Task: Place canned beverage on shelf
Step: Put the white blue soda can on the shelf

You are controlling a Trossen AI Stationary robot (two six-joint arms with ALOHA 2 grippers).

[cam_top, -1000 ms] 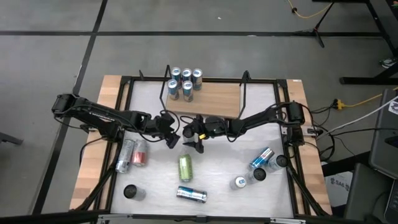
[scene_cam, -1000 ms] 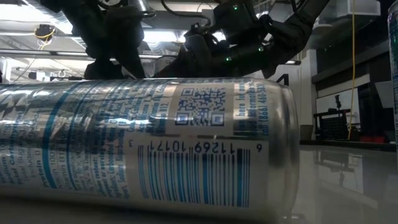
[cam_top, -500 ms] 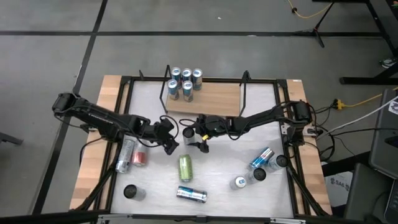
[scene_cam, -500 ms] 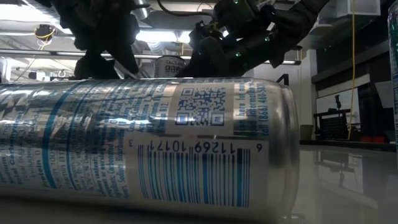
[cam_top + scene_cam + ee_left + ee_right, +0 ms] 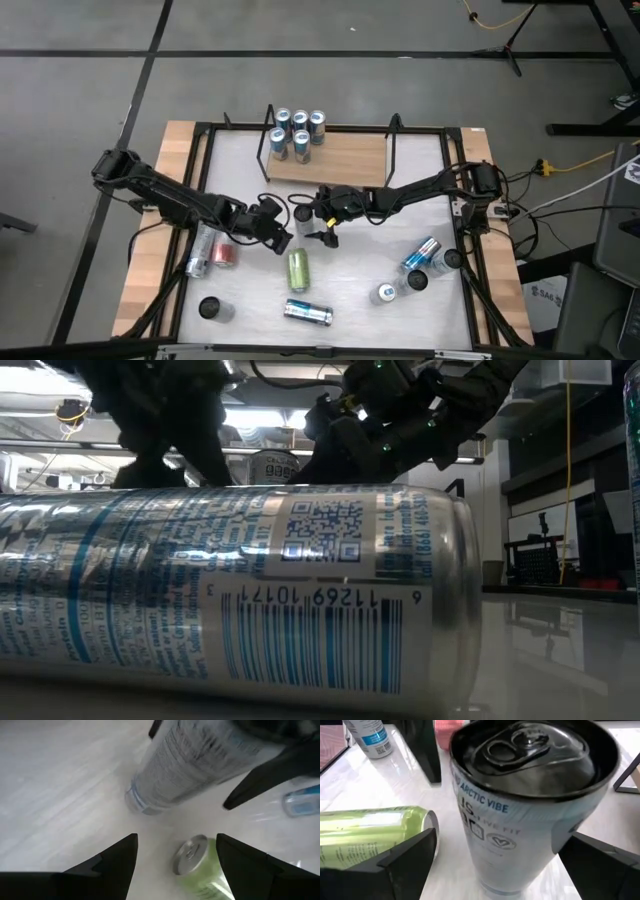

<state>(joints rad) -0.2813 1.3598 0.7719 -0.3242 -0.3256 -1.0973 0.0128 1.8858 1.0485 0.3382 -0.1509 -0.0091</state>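
A white canned beverage [image 5: 520, 805] stands upright on its base on the table [image 5: 360, 250], in front of the shelf [image 5: 345, 160]. My right gripper [image 5: 312, 222] is open, with one finger on each side of this can. Several more cans stand at the shelf's left end [image 5: 298, 132]. A green can [image 5: 298, 268] lies on its side nearer the table's front edge. My left gripper [image 5: 175, 851] is open above the green can's top end [image 5: 190, 854] and touches nothing. My right gripper reaches around the white can from the table's right, slanting down. A gap shows between the can and one finger [image 5: 410, 860]. Whether the other finger [image 5: 602, 865] touches the can's wall [image 5: 555, 845], I cannot tell.
A red can [image 5: 225, 255] and a silver can [image 5: 202, 250] lie at the left, with an upright can [image 5: 212, 308] near the front. A blue-white can [image 5: 230, 590] lies at the front middle. Several cans [image 5: 420, 268] cluster at the right. The shelf's right half is bare board.
My left gripper has moved toward the table's near edge and slightly right, coming over the green can's top end. My right gripper has tipped up a little in place, and the white can now shows upright between its fingers.
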